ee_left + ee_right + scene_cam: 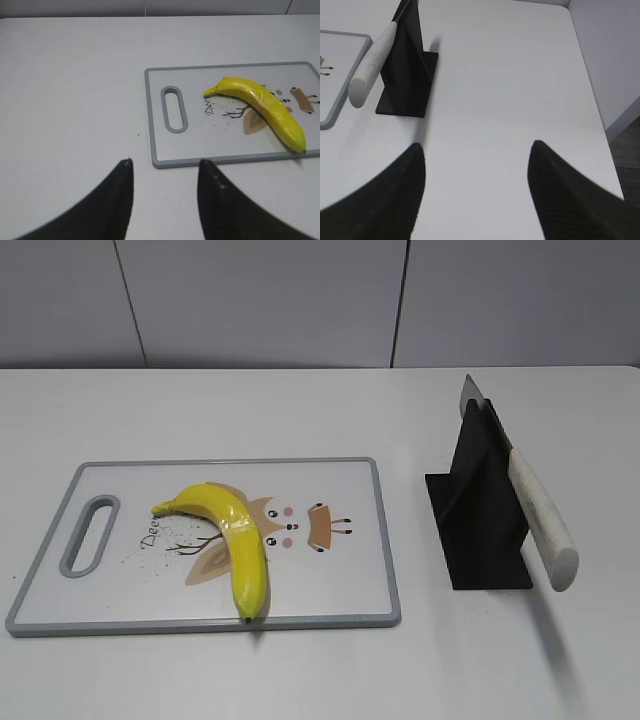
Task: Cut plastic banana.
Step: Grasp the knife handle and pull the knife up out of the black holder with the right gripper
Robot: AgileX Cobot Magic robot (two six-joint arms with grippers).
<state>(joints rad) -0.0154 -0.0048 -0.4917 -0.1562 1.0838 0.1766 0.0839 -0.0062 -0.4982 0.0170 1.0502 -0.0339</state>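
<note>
The plastic banana (232, 540) is yellow and curved and lies whole on the white cutting board (340, 580), dark tip toward the front edge. It also shows in the left wrist view (267, 107). A knife with a white handle (540, 520) rests slanted in a black stand (480, 505), right of the board; the right wrist view shows the handle (372, 65) too. My left gripper (165, 162) is open and empty, just off the board's near left corner. My right gripper (476, 145) is open and empty over bare table, right of the stand. Neither gripper shows in the exterior view.
The cutting board (165, 162) has a grey rim and a handle slot (174, 109) at its left end. The black stand (407, 70) has a flat base plate. The table's right edge (590, 90) drops off beside the right gripper, with a grey wall behind.
</note>
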